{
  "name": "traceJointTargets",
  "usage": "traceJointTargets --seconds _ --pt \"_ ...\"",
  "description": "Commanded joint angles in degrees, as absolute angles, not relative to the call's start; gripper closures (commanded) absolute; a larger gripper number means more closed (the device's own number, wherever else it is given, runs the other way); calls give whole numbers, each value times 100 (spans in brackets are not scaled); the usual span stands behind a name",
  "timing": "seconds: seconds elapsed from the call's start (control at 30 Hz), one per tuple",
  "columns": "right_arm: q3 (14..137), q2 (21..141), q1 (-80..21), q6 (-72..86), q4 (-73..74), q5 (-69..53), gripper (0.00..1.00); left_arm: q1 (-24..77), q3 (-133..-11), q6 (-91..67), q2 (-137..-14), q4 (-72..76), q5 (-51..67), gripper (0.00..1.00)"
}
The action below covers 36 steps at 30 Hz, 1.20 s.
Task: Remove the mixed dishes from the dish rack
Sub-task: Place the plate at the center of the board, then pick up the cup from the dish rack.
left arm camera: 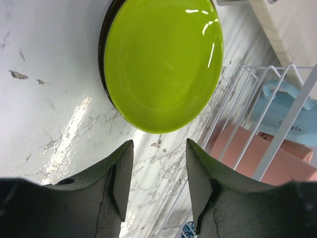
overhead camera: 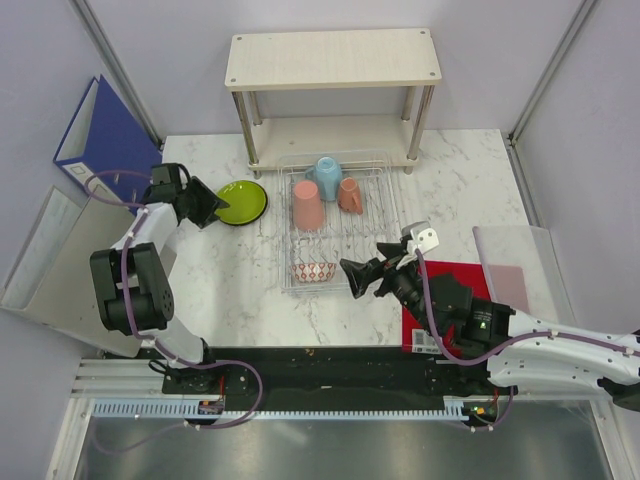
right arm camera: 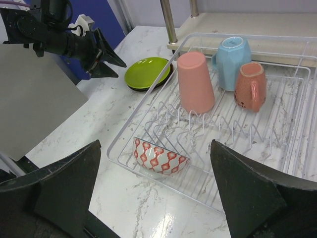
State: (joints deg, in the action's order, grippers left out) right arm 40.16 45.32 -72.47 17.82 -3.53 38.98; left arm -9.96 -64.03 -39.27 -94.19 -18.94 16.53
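Top external view: the right gripper (overhead camera: 350, 279) hangs at the near right corner of the dish rack (overhead camera: 378, 240). Its jaws are spread wide and grasp nothing. Just inside the rack's near edge, the small patterned bowl (overhead camera: 313, 271) leans tilted on the wires, red-and-white side showing. Deeper in the rack the tall pink cup (overhead camera: 307, 204) stands mouth down. The light blue cup (overhead camera: 327, 177) sits behind it toward the rack's far edge, and the small terracotta mug (overhead camera: 349, 196) is just to the pink cup's right. Outside the rack, just off its far left corner, the lime-green plate (overhead camera: 243, 201) lies on the marble-patterned table (overhead camera: 230, 280), stacked on the dark plate (left arm camera: 101, 59), of which only a rim shows. The left gripper (overhead camera: 218, 205) is on the stack's far side from the rack, jaws parted, empty and clear of the plates. Beyond the rack stands a beige wooden shelf (overhead camera: 330, 58).
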Motion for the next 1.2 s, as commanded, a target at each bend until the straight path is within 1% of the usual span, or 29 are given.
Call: traceJointTargets --seconds 0.0,0.17,0.23,0.27,0.33,0.37,0.43,0.47,0.5,0.53,0.57,0.6,0.63,0.67,0.83,0.93,0.97,1.07,1.1,1.13,1.17 --pt "3938 4535 -7225 1872 -562 3841 2 -1011 -6302 -3683 -9378 -2065 1565 48" --pt "3920 4509 -7216 1802 -554 3928 2 -967 -6205 -3858 -9168 -2030 1705 49" --pt "4103 4640 -7190 1741 -405 4112 2 -783 -6205 -3946 -8739 -2039 1688 50" --pt "4235 4745 -7102 1723 -65 4270 2 -687 -6231 -3964 -8536 -2030 1653 49" --pt "4744 5193 -6892 1731 402 4543 2 -248 -6345 -3955 -8167 -2039 1478 48" --pt "4903 5342 -6577 1758 752 4527 2 180 -6398 -3920 -7808 -2074 1372 47" --pt "5202 5694 -6163 1845 940 4089 2 587 -6617 -3807 -7499 -2162 987 45" --pt "5264 5782 -5630 2037 1027 3835 2 980 -6705 -3753 -7271 -2301 845 44" --pt "5369 5957 -5338 2161 1072 3179 2 1167 -6767 -3683 -7155 -2364 722 41" --pt "5414 6063 -5030 2275 1081 2851 2 1343 -6863 -3639 -7059 -2434 477 39" --pt "5458 6186 -4462 2389 1116 2482 2 1693 -6899 -3621 -6884 -2487 353 37" --pt "5580 6483 -4204 2512 1160 2226 2 1844 -6899 -3569 -6795 -2592 238 37" --pt "5677 6660 -4018 2522 1230 1945 2 1994 -6873 -3568 -6724 -2628 72 34" --pt "5895 7019 -3834 2496 1370 1942 2 2256 -6838 -3568 -6567 -2663 18 32" --pt "6442 7997 -3797 2399 1390 2337 2 2926 -6435 -3524 -6118 -2883 -710 27" --pt "6950 8629 -3788 2164 1388 2101 2 3269 -6259 -3595 -5915 -3067 -1071 27" --pt "7352 9014 -3797 2110 1476 2170 2 3426 -6223 -3603 -5863 -3085 -1124 27" --pt "8004 9656 -3779 1855 1678 2355 2 3638 -6012 -3726 -5520 -3129 -1037 25" --pt "8111 9790 -3788 1794 1696 2390 2 3682 -5916 -3744 -5441 -3138 -1046 20" --pt "8217 9913 -3771 1749 1705 2391 2 3709 -5863 -3744 -5223 -3155 -1002 1" --pt "8418 10158 -3736 1697 1714 2382 2 3709 -5801 -3735 -5125 -3155 -967 1"
